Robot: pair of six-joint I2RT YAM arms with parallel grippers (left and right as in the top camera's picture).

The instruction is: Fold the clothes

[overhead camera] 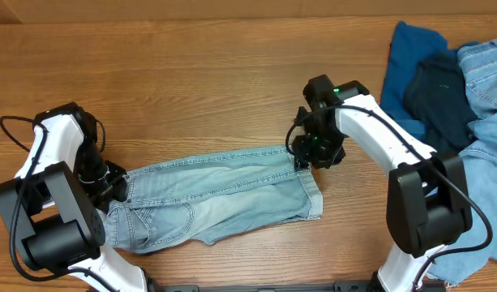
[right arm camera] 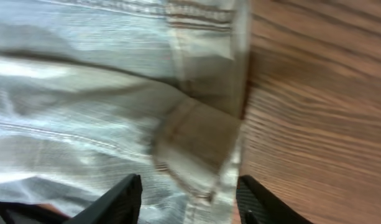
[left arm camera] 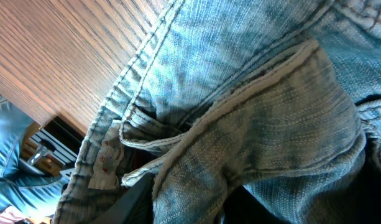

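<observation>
Wood tabletop (overhead camera: pixel 191 81); jeans (overhead camera: pixel 220 195) lie long axis 9-to-3. Right gripper (overhead camera: pixel 300 162), jaws apart, at 3 o'clock end; left gripper (overhead camera: pixel 117 185) at 9, grip unclear.

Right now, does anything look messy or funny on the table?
Yes. The pale jeans lie slanted and bunched at the waist end, and one hem corner is folded over. The other clothes sit in a rumpled heap off to the side.

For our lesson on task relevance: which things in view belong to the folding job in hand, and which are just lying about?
In use: pale jeans, left end effector, right end effector.

Lying about: royal blue garment, dark navy garment, light denim garment, piled together, untouched.
</observation>
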